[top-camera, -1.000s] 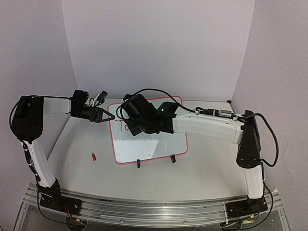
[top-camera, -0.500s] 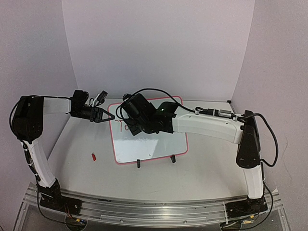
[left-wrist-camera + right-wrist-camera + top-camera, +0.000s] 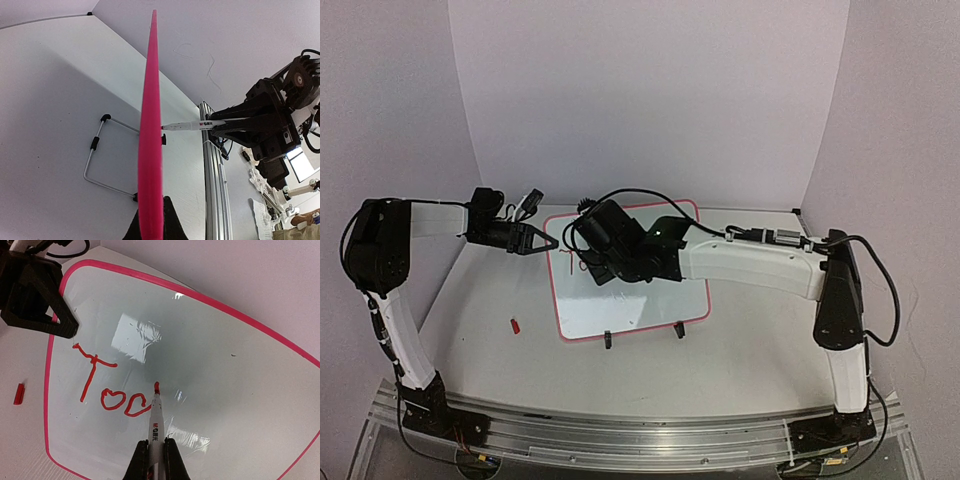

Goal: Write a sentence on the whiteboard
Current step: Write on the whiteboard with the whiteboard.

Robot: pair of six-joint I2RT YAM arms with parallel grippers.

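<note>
Step in hand: writing, mid-word. Red letters on the board read "Toc"; the sentence is barely begun.

Board stands tilted on its black feet at mid-surface, writing face toward the arms.

Right hand: narrow, clamped on a red marker that points away from the wrist. The tip sits just right of the "c", above the letter line. In the left wrist view it meets the board's face edge-on, so it looks to be in contact, though not for certain.

Left hand: closed tight on the board's left frame edge, upper part, with the pink frame pinched between the fingers. Judged to be steadying the board against the pen's push.

Marker cap lies on the surface, left of the board, apart from it.

Next move, as judged: pull the stroke for the next letter with light, even pressure, then step rightward along the same line. Left grip should hold firm so the board does not rock.
</note>
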